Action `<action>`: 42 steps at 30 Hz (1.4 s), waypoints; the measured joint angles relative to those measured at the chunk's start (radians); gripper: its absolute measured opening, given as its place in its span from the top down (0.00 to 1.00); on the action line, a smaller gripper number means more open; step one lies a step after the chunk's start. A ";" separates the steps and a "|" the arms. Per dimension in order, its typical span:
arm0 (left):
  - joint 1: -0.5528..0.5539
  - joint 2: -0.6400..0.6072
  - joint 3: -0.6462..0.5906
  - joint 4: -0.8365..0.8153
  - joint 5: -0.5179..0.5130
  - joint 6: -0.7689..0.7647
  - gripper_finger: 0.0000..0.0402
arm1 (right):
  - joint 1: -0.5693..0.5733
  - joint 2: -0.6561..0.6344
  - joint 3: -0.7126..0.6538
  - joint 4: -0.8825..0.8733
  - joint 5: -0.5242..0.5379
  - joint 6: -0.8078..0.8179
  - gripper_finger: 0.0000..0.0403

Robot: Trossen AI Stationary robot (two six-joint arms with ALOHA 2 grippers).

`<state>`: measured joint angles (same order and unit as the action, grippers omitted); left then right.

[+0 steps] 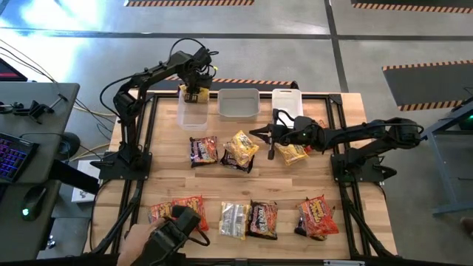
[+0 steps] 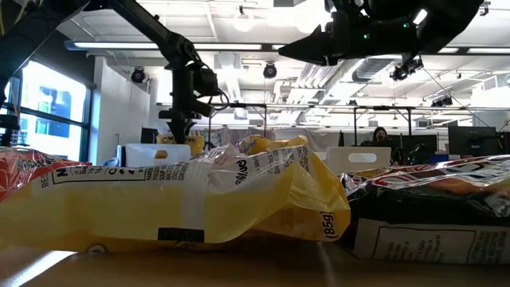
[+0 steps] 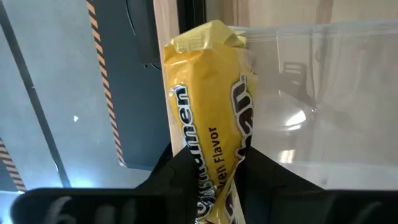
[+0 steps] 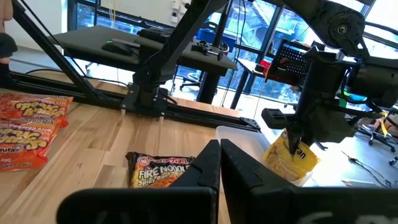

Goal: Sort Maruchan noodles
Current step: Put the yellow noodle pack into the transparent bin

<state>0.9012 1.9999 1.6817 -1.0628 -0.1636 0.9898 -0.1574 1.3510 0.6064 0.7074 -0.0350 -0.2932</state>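
My left gripper (image 1: 194, 91) is at the far left, over the leftmost clear tub (image 1: 194, 112), opening on a yellow Maruchan noodle packet (image 3: 211, 93). The right wrist view shows that packet (image 4: 292, 157) hanging into the tub. My right gripper (image 1: 259, 133) hovers level over the table's middle, shut and empty (image 4: 220, 163). Two brown packets (image 1: 203, 150) and two yellow ones (image 1: 240, 150) (image 1: 293, 154) lie flat mid-table. Several red-orange, pale and brown packets (image 1: 261, 219) lie flat along the near edge. My left gripper pinches the yellow packet around its middle between its two fingers (image 3: 181, 177), coming from above and pointing steeply down. The packet sticks out on both sides of the fingers, its lower end (image 4: 287, 173) inside the tub's walls. Whether it touches the tub's floor I cannot tell.
Two more clear tubs (image 1: 238, 103) (image 1: 287, 102) stand along the far edge. A person's hand with a dark object (image 1: 174, 233) is at the near left edge. In the low view a yellow packet (image 2: 183, 199) and a dark one (image 2: 430, 219) fill the foreground.
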 joint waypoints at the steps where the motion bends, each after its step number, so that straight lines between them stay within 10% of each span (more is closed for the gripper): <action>1: -0.001 0.000 0.000 0.000 -0.005 -0.001 0.79 | 0.000 0.000 0.000 0.000 0.000 0.000 1.00; 42: -0.022 -0.100 0.001 0.022 -0.120 -0.090 0.65 | 0.001 0.000 0.000 -0.010 -0.007 0.004 1.00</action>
<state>0.8793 1.9004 1.6829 -1.0408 -0.2839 0.9002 -0.1566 1.3510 0.6064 0.6976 -0.0422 -0.2895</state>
